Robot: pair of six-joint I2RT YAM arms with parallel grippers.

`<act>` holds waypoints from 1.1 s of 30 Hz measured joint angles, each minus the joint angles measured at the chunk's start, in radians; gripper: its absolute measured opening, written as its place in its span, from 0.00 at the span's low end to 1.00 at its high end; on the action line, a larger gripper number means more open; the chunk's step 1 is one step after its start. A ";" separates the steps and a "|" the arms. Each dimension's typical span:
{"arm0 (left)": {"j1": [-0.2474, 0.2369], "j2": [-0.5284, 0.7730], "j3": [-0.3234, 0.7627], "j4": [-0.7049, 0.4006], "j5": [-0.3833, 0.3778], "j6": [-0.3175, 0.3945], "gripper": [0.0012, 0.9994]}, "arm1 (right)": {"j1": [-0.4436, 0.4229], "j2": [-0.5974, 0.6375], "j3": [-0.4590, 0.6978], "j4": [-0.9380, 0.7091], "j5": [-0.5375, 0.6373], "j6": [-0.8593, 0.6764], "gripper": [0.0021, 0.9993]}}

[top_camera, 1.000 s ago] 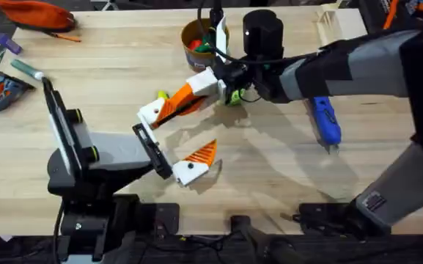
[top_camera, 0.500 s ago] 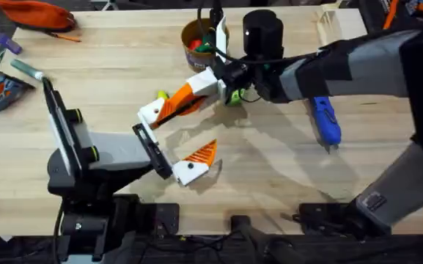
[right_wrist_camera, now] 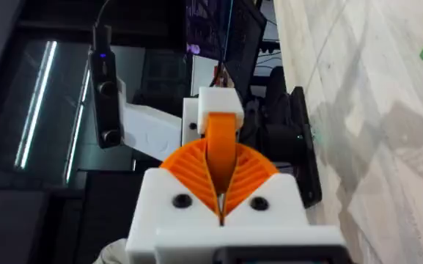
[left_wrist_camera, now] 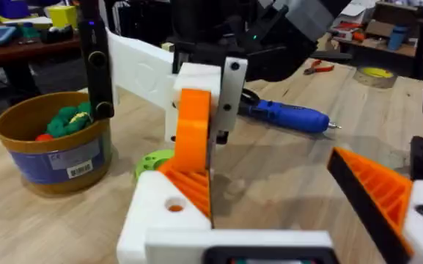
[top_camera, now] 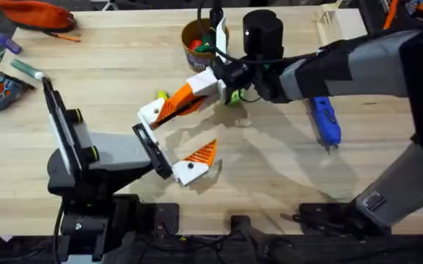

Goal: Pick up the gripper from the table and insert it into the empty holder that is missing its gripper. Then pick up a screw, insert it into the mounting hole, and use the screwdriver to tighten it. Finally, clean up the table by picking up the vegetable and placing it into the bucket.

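My right gripper [top_camera: 190, 92] reaches across the table, shut on the orange ribbed gripper [right_wrist_camera: 222, 139], and holds it against the holder [top_camera: 150, 112]. The holder is the white far jaw block of my left gripper [top_camera: 176, 138], which stands open. In the left wrist view the orange gripper [left_wrist_camera: 194, 125] stands upright over the holder [left_wrist_camera: 156, 216]. The blue screwdriver [top_camera: 326, 121] lies to the right on the table. The ochre bucket [top_camera: 194, 38] stands at the back. Only a yellow bit of the vegetable [top_camera: 162, 96] shows beside the holder.
A green ring disc [top_camera: 233, 96] lies under the right wrist. The black cylinder [top_camera: 262, 33] near the bucket is part of my right arm. An orange pouch [top_camera: 39, 13] and pens lie at the back left. Bare wood lies in front of the screwdriver.
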 joint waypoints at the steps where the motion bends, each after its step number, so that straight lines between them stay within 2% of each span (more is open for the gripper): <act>1: 0.000 0.000 0.000 0.000 0.000 0.000 0.99 | 0.000 0.000 0.000 0.000 0.000 0.000 0.01; 7: 0.000 0.000 0.000 0.000 0.000 0.000 0.99 | 0.000 0.000 0.000 0.000 0.000 0.000 0.01; 8: 0.000 0.000 0.000 0.000 0.000 0.000 0.99 | 0.000 0.000 0.000 0.000 0.000 0.004 0.04; 13: -0.007 0.000 0.000 -0.005 0.035 0.000 0.99 | 0.017 0.000 0.000 0.001 0.030 0.006 0.77; 14: -0.007 0.000 0.000 -0.005 0.040 0.000 0.99 | 0.020 0.000 0.000 0.002 0.031 0.005 0.87; 17: -0.007 0.000 0.000 -0.006 0.047 0.000 0.99 | 0.024 0.000 0.000 0.003 0.034 0.006 0.90; 30: -0.007 0.000 0.000 -0.006 0.050 0.000 0.99 | 0.007 0.000 0.000 0.000 0.042 -0.002 0.91; 33: -0.007 0.000 0.000 -0.006 0.050 0.000 0.99 | -0.021 -0.020 0.000 -0.066 0.046 -0.039 0.91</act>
